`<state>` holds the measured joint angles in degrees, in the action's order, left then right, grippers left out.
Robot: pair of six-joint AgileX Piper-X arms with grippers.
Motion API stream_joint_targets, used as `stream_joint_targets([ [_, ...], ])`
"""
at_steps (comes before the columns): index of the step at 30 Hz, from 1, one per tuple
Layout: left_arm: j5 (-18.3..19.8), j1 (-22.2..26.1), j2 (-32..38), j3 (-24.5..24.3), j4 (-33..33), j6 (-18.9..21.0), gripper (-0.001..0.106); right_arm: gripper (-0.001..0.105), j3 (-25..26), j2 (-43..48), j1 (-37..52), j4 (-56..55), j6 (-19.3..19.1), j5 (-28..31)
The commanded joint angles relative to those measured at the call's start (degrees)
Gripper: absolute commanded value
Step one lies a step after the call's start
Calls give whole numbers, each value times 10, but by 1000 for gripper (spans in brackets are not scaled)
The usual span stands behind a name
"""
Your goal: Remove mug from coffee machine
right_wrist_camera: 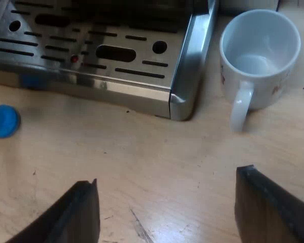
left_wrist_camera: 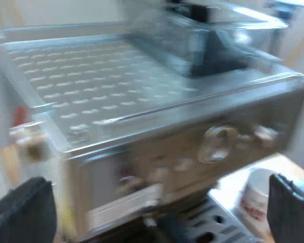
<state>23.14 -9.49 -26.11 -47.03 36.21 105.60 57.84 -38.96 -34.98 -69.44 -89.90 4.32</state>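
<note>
The right tool (right_wrist_camera: 169, 177) hangs released and empty, its two black fingers (right_wrist_camera: 76, 212) spread wide over bare wooden tabletop (right_wrist_camera: 142, 147) just ahead of the espresso machine (right_wrist_camera: 91, 30). The white mug (right_wrist_camera: 258, 55) stands upright and empty on the tabletop, off the machine's slotted metal drip tray (right_wrist_camera: 116, 53) and just beside that tray's outer corner, its handle turned away from the machine toward the right tool. A blue tamper (right_wrist_camera: 2, 121) lies on the tabletop near the front edge of the drip tray, well apart from the mug. The left tool (left_wrist_camera: 157, 202) is likewise released, holding nothing, with its fingers (left_wrist_camera: 23, 212) wide apart as it hovers level with the upper front of the espresso machine (left_wrist_camera: 142, 116). From there the machine's ribbed steel top carries the clear bean hopper (left_wrist_camera: 213, 40), and round knobs (left_wrist_camera: 218, 144) line the front panel below it. Under that panel the drip tray (left_wrist_camera: 213, 223) juts forward, and the mug (left_wrist_camera: 256, 200), marked with red print, sits on the tabletop (left_wrist_camera: 289, 169) beside the tray.
</note>
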Motion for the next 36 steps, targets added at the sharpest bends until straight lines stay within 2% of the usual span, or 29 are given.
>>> stream_joint_targets([
  [1, 12, 30, 2, -6, 12, 20, 85, 59, 11, -16, 1, 18, -5, -3],
  [7, 11, 69, 2, -9, 78, 19, 85, 59, 11, -29, 58, 32, -9, 5],
  [13, 11, 104, 3, -17, 133, 17, 85, 59, 11, -24, 192, 28, -67, -43],
  [16, 9, 113, 3, -22, 164, -7, 85, 59, 11, -16, 252, 26, -96, -46],
  [18, -2, 114, 5, -21, 180, -19, 85, 59, 11, -10, 281, 23, -114, -46],
  [20, -38, 114, 13, -21, 209, -40, 85, 59, 11, 3, 317, 18, -137, -46],
  [25, -84, 114, 32, -21, 241, -72, 85, 59, 2, 36, 357, 17, -158, -43],
  [29, -84, 114, 56, -21, 262, -82, 85, 59, -24, 80, 360, 20, -171, -43],
  [36, -84, 114, 94, -21, 280, -93, 85, 59, -58, 171, 360, 30, -171, -43],
])
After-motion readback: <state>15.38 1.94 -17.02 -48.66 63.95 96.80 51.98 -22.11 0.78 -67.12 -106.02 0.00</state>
